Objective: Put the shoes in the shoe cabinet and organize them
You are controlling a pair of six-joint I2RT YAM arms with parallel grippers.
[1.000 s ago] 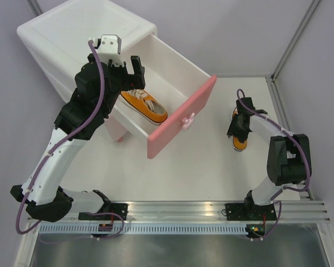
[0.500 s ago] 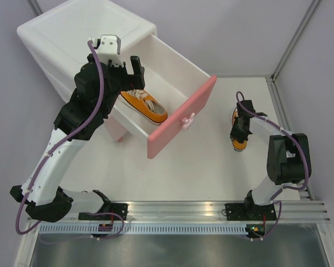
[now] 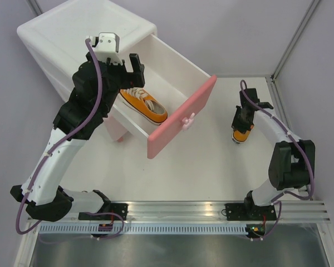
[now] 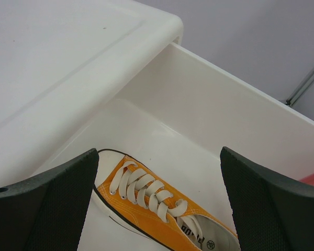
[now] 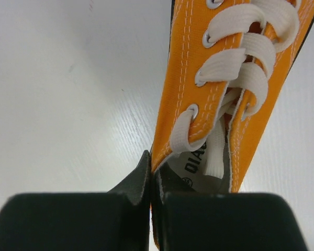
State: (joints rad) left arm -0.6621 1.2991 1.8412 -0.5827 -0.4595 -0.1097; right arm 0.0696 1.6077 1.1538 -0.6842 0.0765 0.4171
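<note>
Orange sneaker [image 3: 240, 133] out at the right of the white table [image 3: 200, 167], well apart from the drawer. Pinched at the thin cloth edge beside its opening by the pressed-together fingers of the right gripper [image 5: 150, 175]. Farther back, pink drawer front [image 3: 175, 125] with a pink bunny knob [image 3: 187, 118], standing out wide. Second orange sneaker [image 3: 145, 105] lying inside the open drawer [image 3: 178, 69], near its left wall. Left gripper [image 3: 128, 68] spread wide above that sneaker, holding nothing. Behind all, big white shoe cabinet [image 3: 72, 28].

Orange sneaker [image 4: 153, 212] with white laces in open white drawer [image 4: 225, 112], cabinet top [image 4: 52, 52] left, jaws wide apart
</note>
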